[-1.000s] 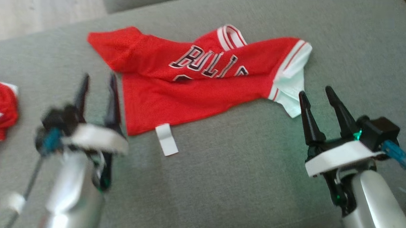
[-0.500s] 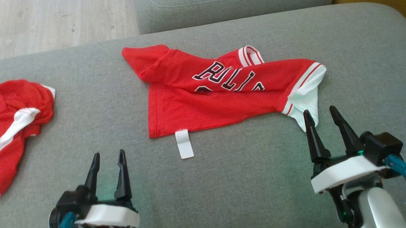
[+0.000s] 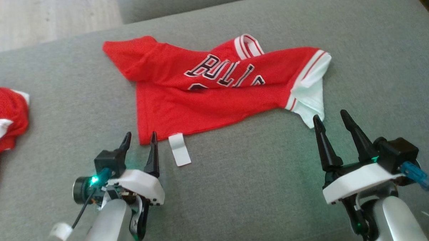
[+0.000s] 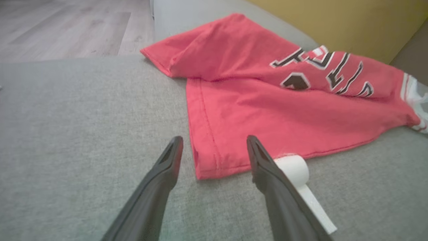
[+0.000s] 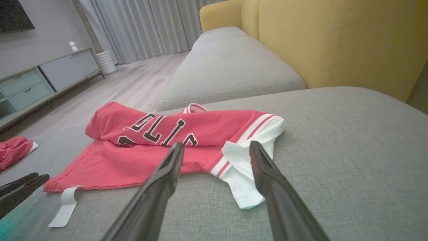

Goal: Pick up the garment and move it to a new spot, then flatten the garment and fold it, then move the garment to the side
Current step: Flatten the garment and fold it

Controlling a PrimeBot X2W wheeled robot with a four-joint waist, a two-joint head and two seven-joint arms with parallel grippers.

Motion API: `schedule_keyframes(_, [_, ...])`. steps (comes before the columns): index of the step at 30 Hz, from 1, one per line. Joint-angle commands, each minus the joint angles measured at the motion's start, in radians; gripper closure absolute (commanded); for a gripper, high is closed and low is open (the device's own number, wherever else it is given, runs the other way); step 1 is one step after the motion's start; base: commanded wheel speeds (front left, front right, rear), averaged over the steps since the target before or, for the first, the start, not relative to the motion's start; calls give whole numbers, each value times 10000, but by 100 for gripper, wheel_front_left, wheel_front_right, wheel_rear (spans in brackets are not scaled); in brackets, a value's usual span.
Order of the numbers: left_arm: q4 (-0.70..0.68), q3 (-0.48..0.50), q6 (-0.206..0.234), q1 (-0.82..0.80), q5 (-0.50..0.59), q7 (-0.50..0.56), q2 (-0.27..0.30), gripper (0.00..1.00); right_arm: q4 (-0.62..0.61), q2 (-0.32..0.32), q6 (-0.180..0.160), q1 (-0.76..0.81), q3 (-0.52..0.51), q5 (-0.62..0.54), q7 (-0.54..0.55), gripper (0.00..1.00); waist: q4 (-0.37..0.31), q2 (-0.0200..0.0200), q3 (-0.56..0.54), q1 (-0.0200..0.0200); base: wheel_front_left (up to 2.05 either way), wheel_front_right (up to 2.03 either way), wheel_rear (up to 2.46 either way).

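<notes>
Where my left arm sits: pale left forearm point(image 3: 111, 224) rises from the lower left, fingers aimed at the near-left hem corner of the garment point(image 3: 199, 99).
Right arm: right forearm point(image 3: 400, 217) at the lower right, fingers aimed at the white sleeve.
Garment: red jersey, rumpled, lying on the grey sofa cushion point(image 3: 238, 191); a white tag point(image 3: 180, 153) trails from its hem.
Hard to make out: lettering partly folded under; a second red cloth point(image 3: 0, 117) is cut off at the left edge.
Left jaws: spread wide, empty, tips either side of the hem corner; contact I cannot tell.
Right jaws: spread wide, empty, just short of the sleeve.
</notes>
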Motion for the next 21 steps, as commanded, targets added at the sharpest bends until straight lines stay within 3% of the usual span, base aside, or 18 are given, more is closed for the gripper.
schedule_keyframes(1, [46, 237, 137, -519, -56, 35, 45, 0, -361, -28, -7, -404, 275, 62, -153, 0, -214, -1, 226, -1, 0, 0, 0])
schedule_keyframes(7, [1160, 289, 648, -1026, -181, 314, -20, 0, -244, -28, -7, -519, 364, 30, -250, 0, -399, -1, 472, -1, 0, 0, 0])
schedule_keyframes(10, [1636, 256, 675, -1221, -333, 377, -50, 0, -198, -28, -7, -566, 393, -11, -275, 0, -429, -1, 556, -1, 0, 0, 0])
schedule_keyframes(11, [1788, 213, 639, -1267, -381, 433, -58, 19, -182, -28, -7, -578, 398, -64, -261, 0, -424, -1, 579, -1, 0, 0, 0])
schedule_keyframes(12, [1939, 129, 585, -1306, -389, 501, -65, 73, -167, -28, -7, -588, 399, -166, -234, 0, -410, -1, 595, -1, 0, 0, 0])
schedule_keyframes(13, [2085, 64, 510, -1326, -441, 603, -73, 100, -155, -28, -7, -592, 389, -237, -214, 0, -393, -1, 604, -1, 0, 0, 0])
schedule_keyframes(17, [2255, 5, 320, -1288, -719, 350, -93, 100, -130, -28, -7, -579, 315, -794, -110, 0, -266, -1, 589, -1, 0, 0, 0])
schedule_keyframes(21, [2149, 239, 400, -1044, -898, -384, 41, 100, -124, -28, -7, -494, 177, -1034, -34, 0, -40, -1, 494, -1, 0, 0, 0])
